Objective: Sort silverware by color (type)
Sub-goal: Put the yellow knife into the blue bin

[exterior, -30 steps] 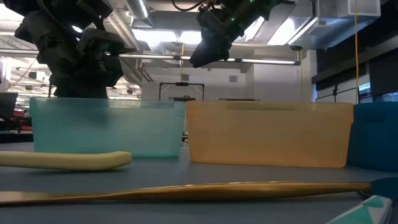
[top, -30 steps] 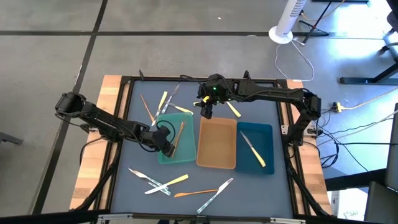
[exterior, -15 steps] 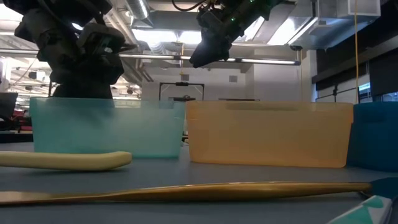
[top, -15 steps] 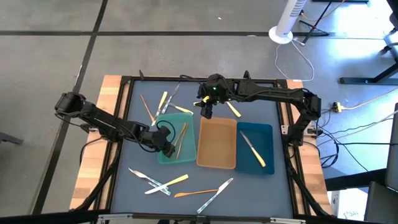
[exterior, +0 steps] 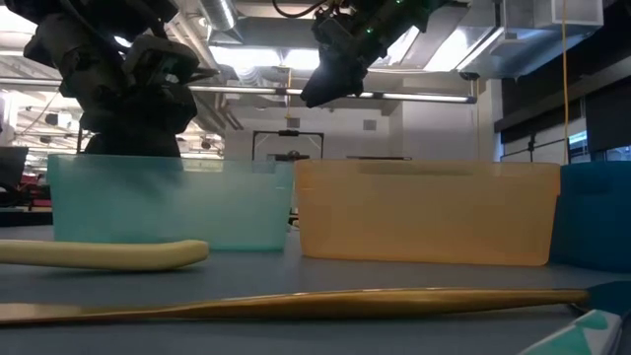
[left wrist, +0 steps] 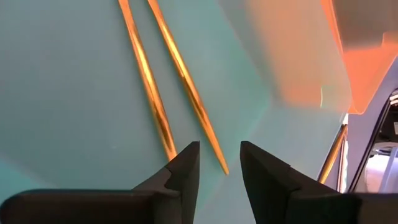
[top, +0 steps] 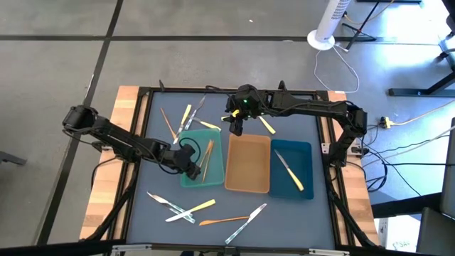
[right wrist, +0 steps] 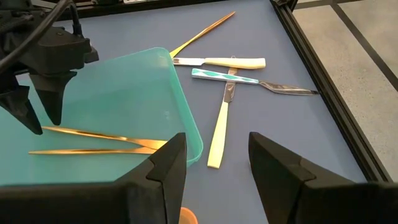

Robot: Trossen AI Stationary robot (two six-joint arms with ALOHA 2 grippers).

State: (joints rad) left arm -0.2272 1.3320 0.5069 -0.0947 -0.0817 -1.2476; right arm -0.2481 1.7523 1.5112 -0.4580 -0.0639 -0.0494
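We note the teal tray on the tabletop holding two gold utensils side by side, left gripper above them with fingers spread and empty, right gripper beyond the tray, fingers parted, holding nothing.

Gold utensils look like polished glossy metal, teal tray is translucent smooth plastic, surface matt blue-grey, gripper fingers matt black.
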